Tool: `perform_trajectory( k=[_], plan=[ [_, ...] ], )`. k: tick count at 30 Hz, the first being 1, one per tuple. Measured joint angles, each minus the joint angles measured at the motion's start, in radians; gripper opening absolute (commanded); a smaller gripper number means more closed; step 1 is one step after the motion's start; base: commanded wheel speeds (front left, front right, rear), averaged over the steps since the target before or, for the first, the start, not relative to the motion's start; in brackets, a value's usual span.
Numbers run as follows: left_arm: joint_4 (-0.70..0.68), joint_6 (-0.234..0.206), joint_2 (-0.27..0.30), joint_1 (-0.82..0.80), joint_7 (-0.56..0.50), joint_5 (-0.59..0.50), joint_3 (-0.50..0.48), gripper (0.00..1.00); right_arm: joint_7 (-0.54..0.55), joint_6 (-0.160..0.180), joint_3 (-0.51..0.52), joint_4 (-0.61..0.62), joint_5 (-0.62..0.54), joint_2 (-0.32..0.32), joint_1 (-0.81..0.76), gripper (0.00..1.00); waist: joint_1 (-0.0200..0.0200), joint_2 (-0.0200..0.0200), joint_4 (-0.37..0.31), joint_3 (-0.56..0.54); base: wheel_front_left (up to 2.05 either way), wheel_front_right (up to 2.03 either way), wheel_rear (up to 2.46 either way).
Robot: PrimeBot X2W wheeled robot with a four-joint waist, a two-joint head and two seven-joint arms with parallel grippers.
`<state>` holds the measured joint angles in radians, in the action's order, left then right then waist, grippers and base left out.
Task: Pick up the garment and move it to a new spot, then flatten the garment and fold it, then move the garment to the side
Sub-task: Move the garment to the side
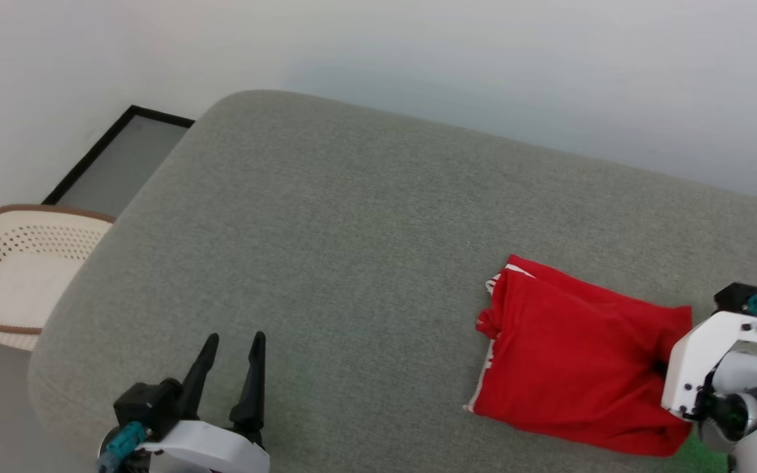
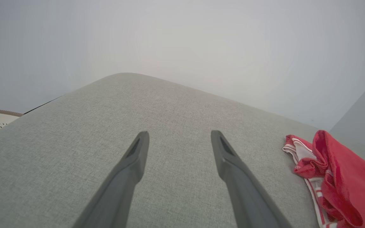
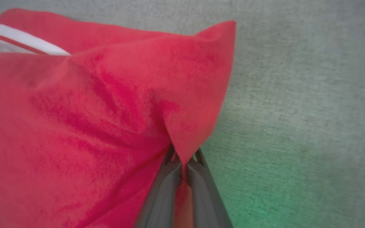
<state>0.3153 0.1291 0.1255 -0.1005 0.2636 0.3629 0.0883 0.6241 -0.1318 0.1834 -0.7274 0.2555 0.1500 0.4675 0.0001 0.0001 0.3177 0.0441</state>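
The garment [image 1: 566,355] is a red jersey with white striped trim, lying folded on the right side of the grey cushion [image 1: 326,263]. My right gripper [image 1: 660,368] reaches into its right edge. In the right wrist view the two dark fingers [image 3: 198,186] are pinched together on a fold of the red cloth [image 3: 182,120]. My left gripper [image 1: 232,374] stands open at the lower left over bare cushion, far from the garment. In the left wrist view its fingers [image 2: 233,164] are spread apart, and the garment [image 2: 337,177] lies bunched at the right edge.
A cream perforated basket [image 1: 10,269] with a brown rim sits on the floor left of the cushion. A black skirting strip runs along the foot of the white wall behind it. The wall runs along the cushion's far side.
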Motion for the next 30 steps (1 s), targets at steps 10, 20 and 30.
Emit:
perform_trajectory(
  k=[10, 20, 30],
  plan=[
    [-0.013, 0.000, 0.005, -0.021, 0.000, -0.002, 0.008, 1.00, -0.027, 0.000, -0.028, 0.024, 0.030, 0.106, 0.032, 0.00, 0.0000, 0.0000, -0.052, 0.027, 0.00, 0.00, 0.00],
    [-0.025, 0.000, 0.020, -0.067, 0.000, -0.006, 0.037, 1.00, -0.059, 0.000, -0.052, 0.029, 0.073, 0.219, 0.073, 0.00, 0.0000, 0.0000, -0.131, 0.070, 0.00, 0.00, 0.00],
    [-0.018, 0.000, 0.057, -0.155, 0.000, 0.002, 0.074, 1.00, -0.081, 0.000, -0.077, 0.021, 0.117, 0.322, 0.121, 0.00, 0.0000, 0.0000, -0.232, 0.138, 0.00, 0.00, 0.00]
  ],
)
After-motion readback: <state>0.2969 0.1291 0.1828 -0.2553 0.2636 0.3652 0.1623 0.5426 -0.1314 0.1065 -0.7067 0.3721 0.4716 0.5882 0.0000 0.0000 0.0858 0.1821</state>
